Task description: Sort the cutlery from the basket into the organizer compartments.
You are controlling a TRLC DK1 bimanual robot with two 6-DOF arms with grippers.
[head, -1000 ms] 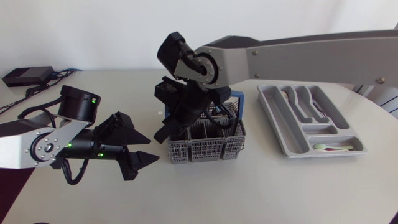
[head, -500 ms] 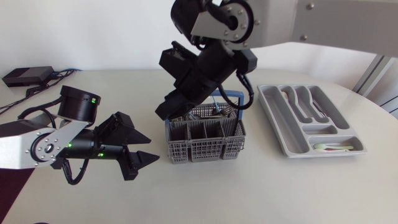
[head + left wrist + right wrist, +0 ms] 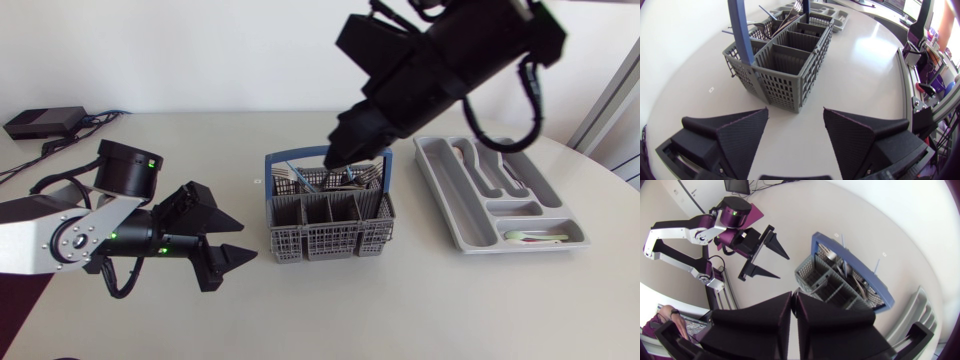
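The grey cutlery basket point(image 3: 330, 228) with a blue handle stands mid-table and holds several pieces of cutlery point(image 3: 345, 180) in its far row. Right of it lies the grey organizer point(image 3: 455, 215), with cutlery in some compartments and a pale piece point(image 3: 535, 237) in the near one. My right gripper point(image 3: 335, 157) hangs above the basket's far side, shut, with nothing visible between its fingers point(image 3: 780, 315). My left gripper point(image 3: 248, 240) rests open, low at the basket's left. In the left wrist view the left gripper point(image 3: 795, 125) faces the basket point(image 3: 785, 60) with nothing between its fingers.
A black box with cables point(image 3: 40, 122) lies at the table's far left corner. Bare tabletop stretches in front of the basket and the organizer. The right wrist view looks down on the basket point(image 3: 840, 280) and my left gripper point(image 3: 782, 268).
My right arm has risen out of the basket and swung up to the right, its gripper staying shut. The left arm has not moved.
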